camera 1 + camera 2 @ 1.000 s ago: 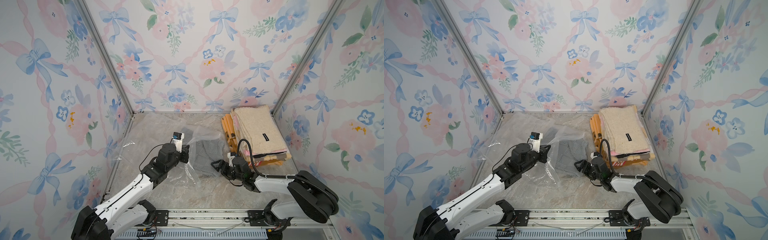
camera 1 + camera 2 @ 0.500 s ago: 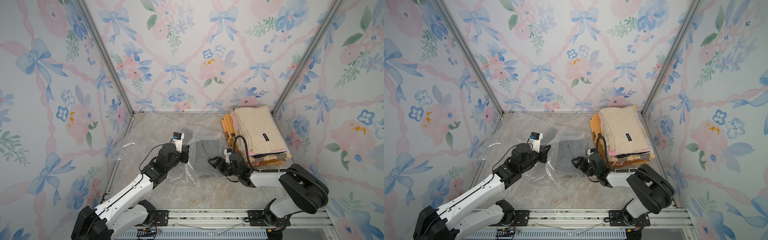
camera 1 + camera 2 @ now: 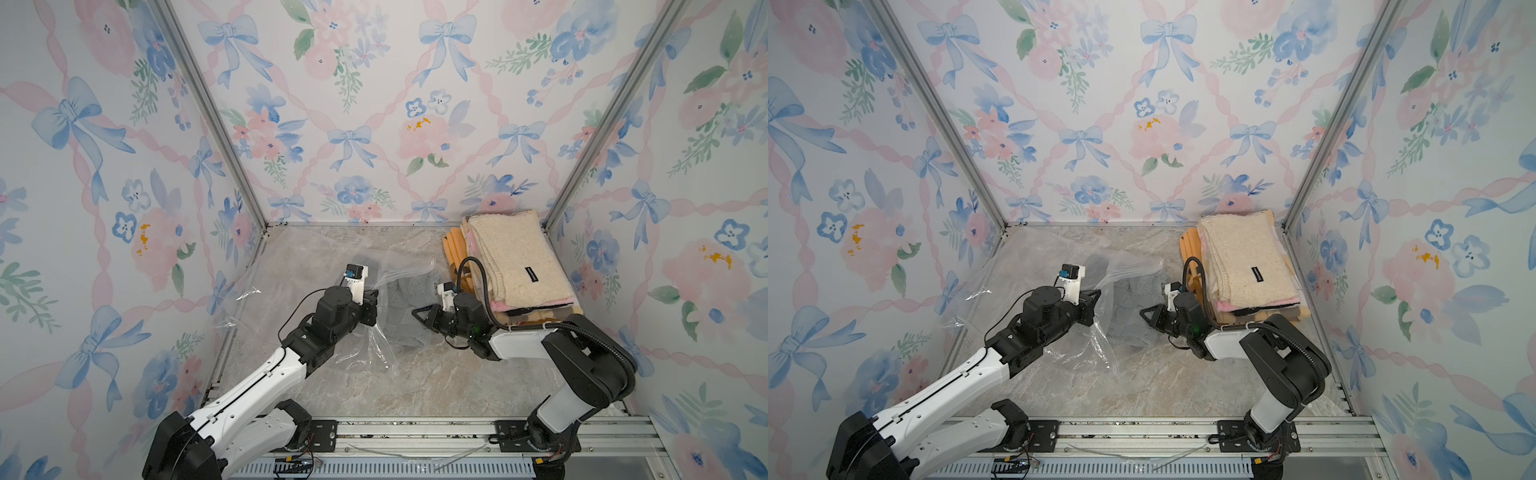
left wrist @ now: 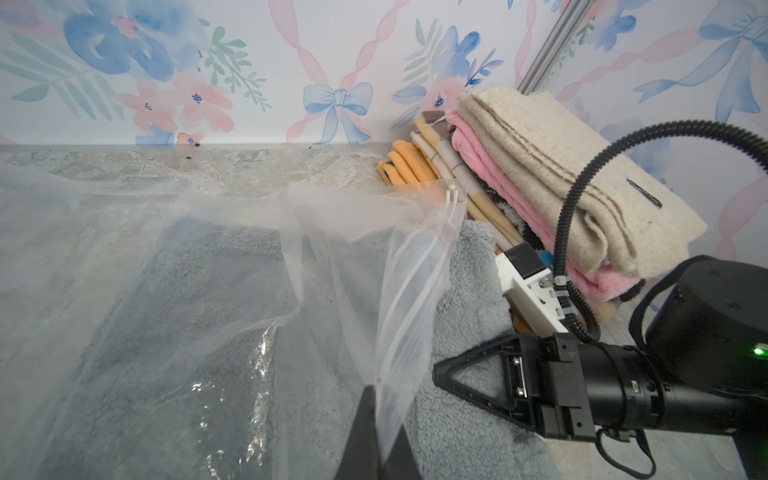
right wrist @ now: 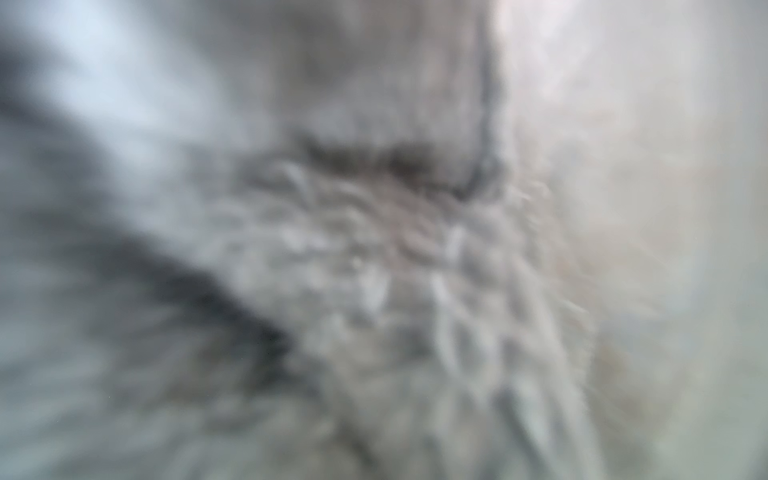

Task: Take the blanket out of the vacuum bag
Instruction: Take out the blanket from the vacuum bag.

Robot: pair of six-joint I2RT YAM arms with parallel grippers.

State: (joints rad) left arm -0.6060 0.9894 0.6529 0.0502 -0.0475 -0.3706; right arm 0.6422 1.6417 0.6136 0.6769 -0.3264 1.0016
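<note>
On marble table, beside stack, blanket is seen mostly inside bag; bag mouth is clamped by left claw, blanket edge apparently pinched by right claw, extraction judged barely begun.

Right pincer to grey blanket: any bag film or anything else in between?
Nothing visible. The grey blanket pokes bare out of the open vacuum bag, and the right pincer is shut right at that bare part. The left pincer pinches the bag's zip edge, holding it up.
</note>
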